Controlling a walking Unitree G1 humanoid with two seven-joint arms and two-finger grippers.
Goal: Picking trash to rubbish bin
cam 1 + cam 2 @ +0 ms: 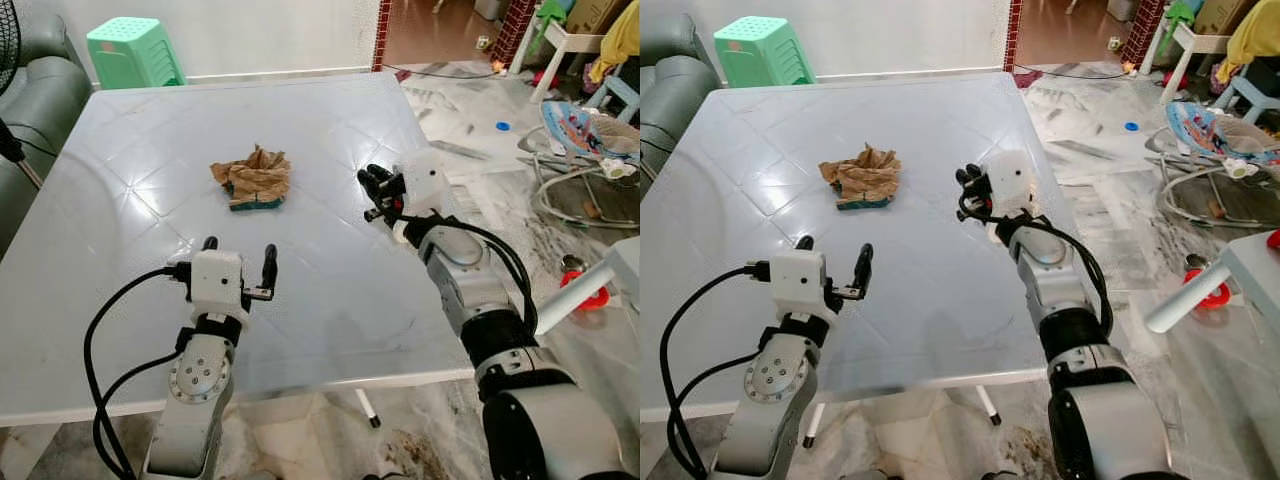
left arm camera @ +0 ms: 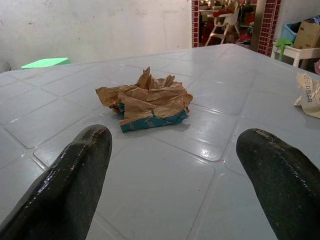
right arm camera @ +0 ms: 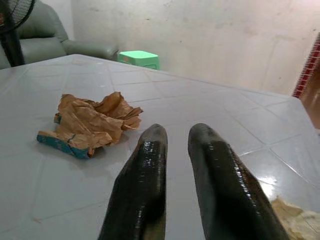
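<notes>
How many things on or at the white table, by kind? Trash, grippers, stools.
Crumpled paper trash: 2, the brown one lying apart from both grippers
Grippers over the table: 2, the left gripper with fingers spread, the right gripper with fingers nearly together, neither holding anything
Green plastic stool beyond the table: 1
Total: 5

two crumpled papers (image 1: 253, 177), one table (image 1: 120, 300), one stool (image 1: 134, 50)

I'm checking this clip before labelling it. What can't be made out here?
- Crumpled brown paper on the table: whatever its folds cover.
- Pale scrap: cut off by the left wrist view's edge.
- Rubbish bin: none I can identify.
- Right gripper: fingers close together; whether fully shut is unclear.
</notes>
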